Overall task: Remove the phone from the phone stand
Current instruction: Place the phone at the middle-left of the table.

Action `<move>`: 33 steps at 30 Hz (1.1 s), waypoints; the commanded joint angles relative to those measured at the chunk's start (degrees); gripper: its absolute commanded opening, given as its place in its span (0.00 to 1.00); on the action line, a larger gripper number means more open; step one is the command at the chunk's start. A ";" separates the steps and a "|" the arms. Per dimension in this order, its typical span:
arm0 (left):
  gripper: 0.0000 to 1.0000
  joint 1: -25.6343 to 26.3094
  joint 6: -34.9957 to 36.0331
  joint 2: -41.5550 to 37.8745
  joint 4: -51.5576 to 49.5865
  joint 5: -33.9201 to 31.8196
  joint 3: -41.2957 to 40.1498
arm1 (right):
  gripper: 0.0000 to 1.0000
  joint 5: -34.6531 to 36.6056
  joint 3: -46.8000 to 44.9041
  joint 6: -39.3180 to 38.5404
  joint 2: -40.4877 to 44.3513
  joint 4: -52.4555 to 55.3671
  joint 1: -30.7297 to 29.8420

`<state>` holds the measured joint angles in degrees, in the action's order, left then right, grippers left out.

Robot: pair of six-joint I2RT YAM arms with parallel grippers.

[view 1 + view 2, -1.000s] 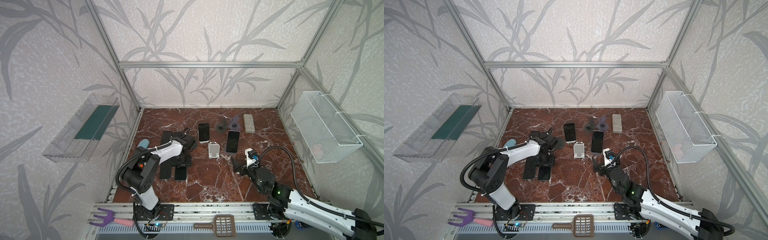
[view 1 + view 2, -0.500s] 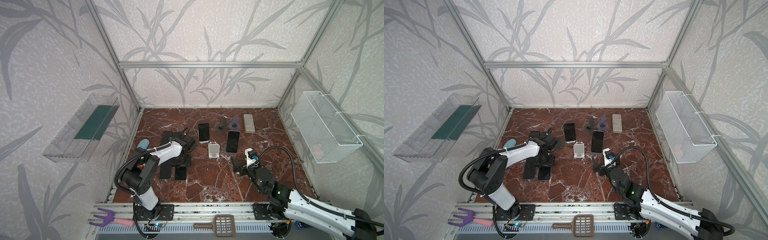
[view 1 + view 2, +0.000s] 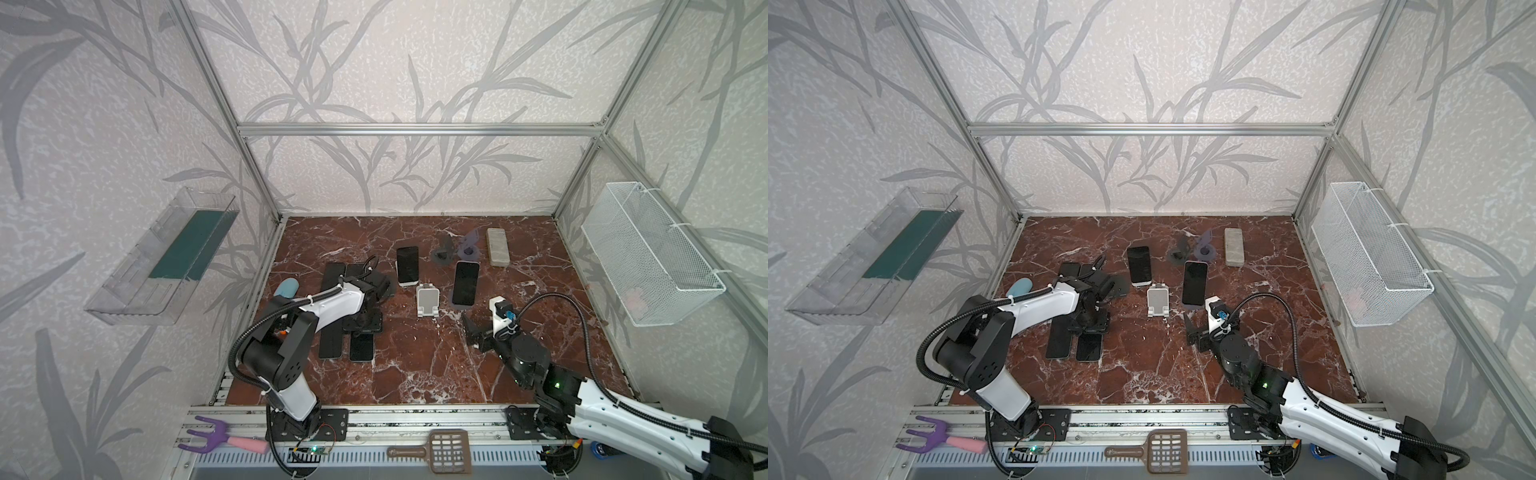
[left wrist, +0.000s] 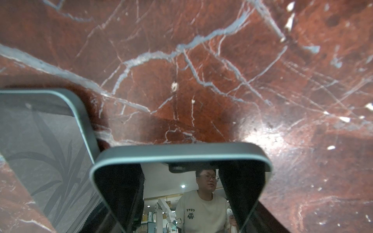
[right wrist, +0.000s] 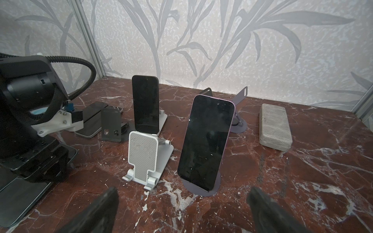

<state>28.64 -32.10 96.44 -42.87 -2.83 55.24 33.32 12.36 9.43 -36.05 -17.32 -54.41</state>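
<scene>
My left gripper [image 3: 362, 326] is low over the flat phones at the left. In the left wrist view I see the top end of a grey-rimmed dark phone [image 4: 161, 181], whose corner overlaps a neighbouring phone [image 4: 40, 151]. An empty dark grey stand [image 5: 110, 125] is just beyond. A purple-rimmed phone [image 5: 205, 141] leans on a purple stand [image 5: 214, 187], and a black phone [image 5: 145, 105] leans on a white stand behind it. My right gripper [image 5: 181, 195] is open, short of the purple stand, with nothing between its fingers.
An empty white stand [image 3: 428, 301] is mid-floor. At the back are a grey block [image 3: 497, 246] and two small folded stands [image 3: 469, 245]. More flat phones [image 3: 332, 336] lie under the left arm, beside a blue object [image 3: 287, 287]. A wire basket [image 3: 648, 253] hangs on the right wall.
The left arm has shifted very slightly over the flat phones. The right arm and the standing phones have not moved.
</scene>
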 commanded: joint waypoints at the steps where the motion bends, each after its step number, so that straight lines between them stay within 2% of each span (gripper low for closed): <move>1: 0.75 -0.36 -1.79 3.74 2.40 -6.66 -2.59 | 0.99 -0.09 1.49 0.41 0.41 -0.52 0.19; 20: 0.78 -0.40 -2.14 3.80 1.13 -9.21 -1.89 | 0.99 -0.27 1.57 0.37 1.55 0.27 0.18; 26: 0.77 0.77 -1.86 -1.52 -1.51 -9.39 0.34 | 0.99 -0.33 1.60 0.32 0.94 0.01 0.18; 33: 0.77 2.27 -0.53 -11.50 -3.23 -8.11 4.90 | 0.99 0.04 1.59 0.04 0.80 -0.08 0.25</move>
<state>30.39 -33.01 89.84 -44.12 -9.78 57.21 32.93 12.36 9.43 -35.24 -17.28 -54.41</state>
